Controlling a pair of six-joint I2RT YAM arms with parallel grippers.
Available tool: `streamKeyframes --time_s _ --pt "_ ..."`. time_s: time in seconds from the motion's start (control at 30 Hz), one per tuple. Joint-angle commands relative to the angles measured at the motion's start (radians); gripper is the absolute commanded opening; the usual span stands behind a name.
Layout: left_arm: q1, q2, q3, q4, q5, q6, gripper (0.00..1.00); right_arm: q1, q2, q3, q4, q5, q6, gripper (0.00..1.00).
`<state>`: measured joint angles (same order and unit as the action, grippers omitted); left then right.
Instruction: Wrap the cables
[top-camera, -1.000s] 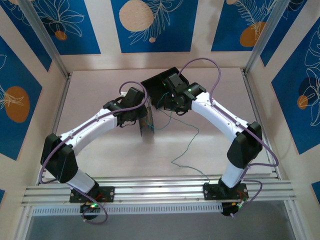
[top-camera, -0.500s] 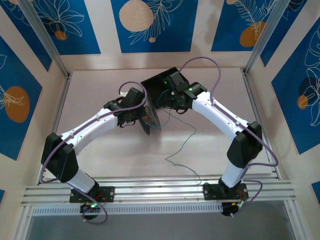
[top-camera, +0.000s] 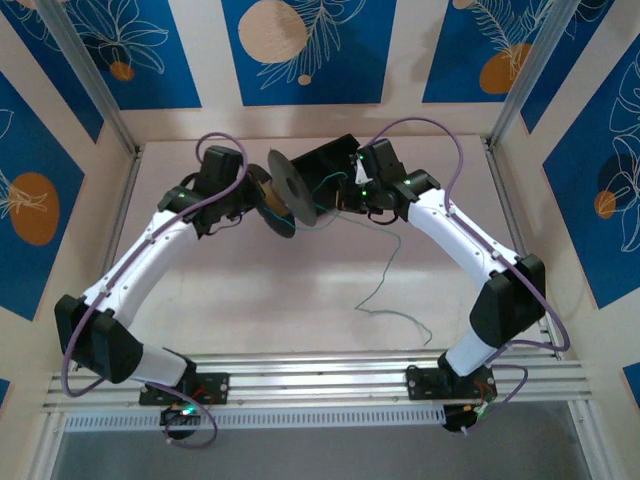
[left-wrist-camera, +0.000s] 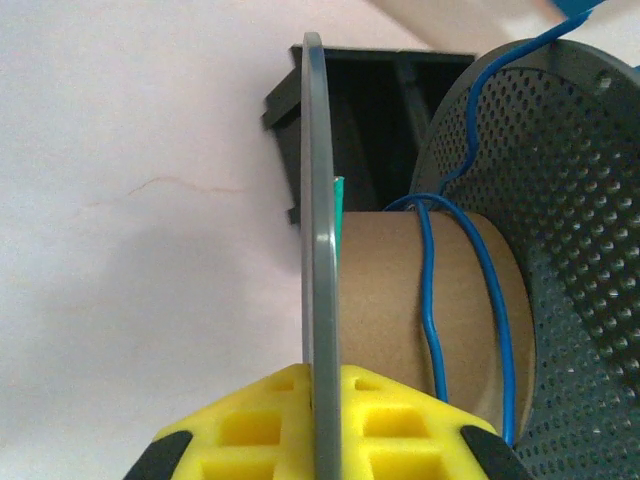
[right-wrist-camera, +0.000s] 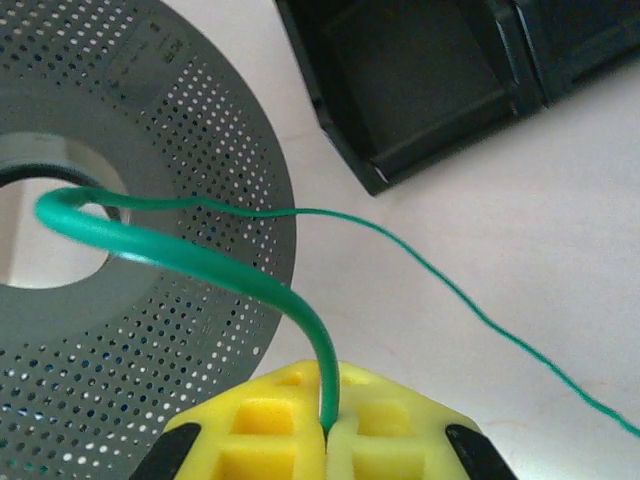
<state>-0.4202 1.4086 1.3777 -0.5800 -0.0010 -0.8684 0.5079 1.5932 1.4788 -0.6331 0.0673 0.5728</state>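
A spool (top-camera: 290, 190) with grey perforated flanges and a cardboard core (left-wrist-camera: 395, 290) hangs above the table's back middle. My left gripper (left-wrist-camera: 322, 400) is shut on the thin rim of one flange (left-wrist-camera: 318, 260); in the top view it (top-camera: 255, 197) sits left of the spool. Blue cable (left-wrist-camera: 432, 300) runs in loose turns round the core. My right gripper (right-wrist-camera: 328, 420) is shut on a green cable (right-wrist-camera: 200, 262) that arcs over the other flange (right-wrist-camera: 150, 320). Seen from above, this gripper (top-camera: 352, 190) is just right of the spool, and the green cable (top-camera: 385, 275) trails forward over the table.
A black box (top-camera: 325, 160) stands right behind the spool, also close in both wrist views (left-wrist-camera: 370, 120) (right-wrist-camera: 430, 80). Aluminium posts and patterned walls fence the table. A rail (top-camera: 310, 380) runs along the near edge.
The left gripper has shut on the spool's flange. It has swung left and back, turning the spool. The right gripper shifted slightly back, and the green cable's loose tail slid right.
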Motion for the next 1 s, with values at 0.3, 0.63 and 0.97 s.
streamKeyframes --time_s 0.3,0.63,0.97 --pt "0.156 -0.131 0.036 0.199 0.359 -0.055 0.0 -0.033 0.055 0.024 0.02 -0.056 -0.022 0.0" --pt "0.167 -0.115 0.064 0.165 0.592 0.013 0.0 -0.118 0.121 0.081 0.044 -0.129 0.016 0.0" --pt "0.169 -0.079 0.102 0.12 0.616 0.071 0.0 -0.18 0.2 0.215 0.049 -0.29 0.029 0.08"
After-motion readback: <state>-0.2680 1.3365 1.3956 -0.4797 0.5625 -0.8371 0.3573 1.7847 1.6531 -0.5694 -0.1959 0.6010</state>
